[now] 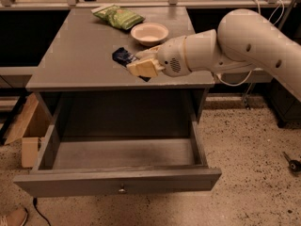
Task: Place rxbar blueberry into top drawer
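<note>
The rxbar blueberry is a dark navy bar held across the fingers of my gripper, with one end sticking out to the left and a bit showing below the fingers. The gripper is shut on it, just above the grey tabletop near its front edge. The top drawer is pulled open below, its inside bare, with a small round knob on the front panel.
A white bowl and a green snack bag sit at the back of the tabletop. A cardboard box stands on the floor at the left. A small dark object lies on the floor at the right.
</note>
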Available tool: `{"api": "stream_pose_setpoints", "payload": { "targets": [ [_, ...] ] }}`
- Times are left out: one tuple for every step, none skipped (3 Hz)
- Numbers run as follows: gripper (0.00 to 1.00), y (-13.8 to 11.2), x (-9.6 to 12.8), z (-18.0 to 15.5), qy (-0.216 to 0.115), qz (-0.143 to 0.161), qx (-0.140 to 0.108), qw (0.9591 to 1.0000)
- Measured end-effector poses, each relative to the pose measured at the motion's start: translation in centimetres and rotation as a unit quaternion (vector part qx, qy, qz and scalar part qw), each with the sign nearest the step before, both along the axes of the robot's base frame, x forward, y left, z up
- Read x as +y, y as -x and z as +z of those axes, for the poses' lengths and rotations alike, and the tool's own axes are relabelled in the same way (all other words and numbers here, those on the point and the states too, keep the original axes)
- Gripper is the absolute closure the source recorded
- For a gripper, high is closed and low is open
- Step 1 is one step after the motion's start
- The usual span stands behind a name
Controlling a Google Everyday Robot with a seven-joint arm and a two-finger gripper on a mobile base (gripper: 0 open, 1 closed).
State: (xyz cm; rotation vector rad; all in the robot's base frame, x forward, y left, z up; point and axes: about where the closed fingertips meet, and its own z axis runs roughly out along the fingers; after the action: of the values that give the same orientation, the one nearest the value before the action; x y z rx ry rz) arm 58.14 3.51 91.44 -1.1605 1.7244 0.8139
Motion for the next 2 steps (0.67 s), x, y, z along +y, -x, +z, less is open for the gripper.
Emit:
{"api": "stream_pose_setpoints", "payload": {
  "targets": [
    [1.0,0.5,-0.3,-1.9,0.03,-0.002,0.024,0.9993],
    [1.0,3.1,-1.7,-6.6,0.077,-0.012,0.08,0.9938]
  ]
}}
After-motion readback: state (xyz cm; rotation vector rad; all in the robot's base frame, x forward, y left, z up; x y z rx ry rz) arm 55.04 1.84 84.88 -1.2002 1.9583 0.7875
